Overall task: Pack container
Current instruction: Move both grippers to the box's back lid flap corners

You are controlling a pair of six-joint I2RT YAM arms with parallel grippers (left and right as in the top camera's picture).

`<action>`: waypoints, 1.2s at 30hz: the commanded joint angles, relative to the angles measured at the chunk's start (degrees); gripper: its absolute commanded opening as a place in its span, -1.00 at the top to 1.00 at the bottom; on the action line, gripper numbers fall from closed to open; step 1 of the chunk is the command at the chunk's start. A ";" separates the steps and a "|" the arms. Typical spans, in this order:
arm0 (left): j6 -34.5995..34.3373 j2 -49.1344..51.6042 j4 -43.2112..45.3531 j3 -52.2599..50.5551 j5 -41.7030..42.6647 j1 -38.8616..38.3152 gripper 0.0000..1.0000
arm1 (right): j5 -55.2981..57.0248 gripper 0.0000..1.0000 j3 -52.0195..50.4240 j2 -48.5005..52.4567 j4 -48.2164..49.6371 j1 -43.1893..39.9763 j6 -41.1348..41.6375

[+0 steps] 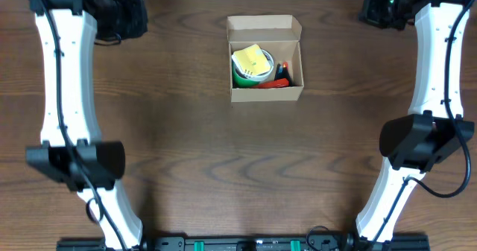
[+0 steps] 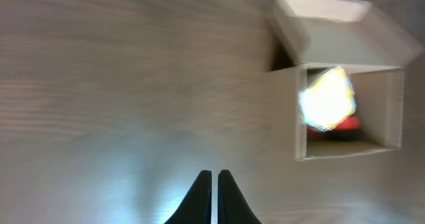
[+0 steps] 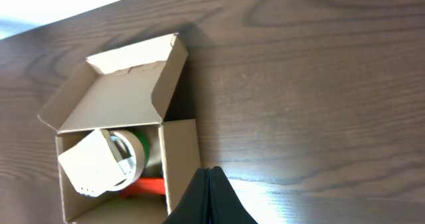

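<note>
Left gripper (image 2: 214, 175) closed; container (image 2: 345, 44) blurry, seemingly full overhead.

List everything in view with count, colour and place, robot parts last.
container: one, tan cardboard, lid flap open, far centre of the table
notepad: one, yellow, inside the container, on top
tape roll: one, green, inside the container, under the notepad
red item: one, red, inside the container beside the tape roll; kind unclear
table: one, dark brown wood, under everything
left arm: one, white with black joints, left side
right arm: one, white with black joints, right side
left pincer: one, black, shut, empty
right pincer: one, black, shut, empty
</note>
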 commanded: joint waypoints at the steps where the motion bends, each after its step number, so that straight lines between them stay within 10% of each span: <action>1: 1.27 6.54 3.13 0.68 27.06 4.66 0.88 | -5.31 0.98 -0.15 4.00 -0.02 -1.33 1.18; 13: -11.91 24.70 20.02 0.68 47.19 6.40 0.88 | -31.56 0.97 -0.15 23.23 5.09 -4.50 8.70; 36: -33.99 38.69 36.96 0.68 46.29 1.27 0.88 | -38.07 0.97 -0.17 29.83 19.37 1.44 17.35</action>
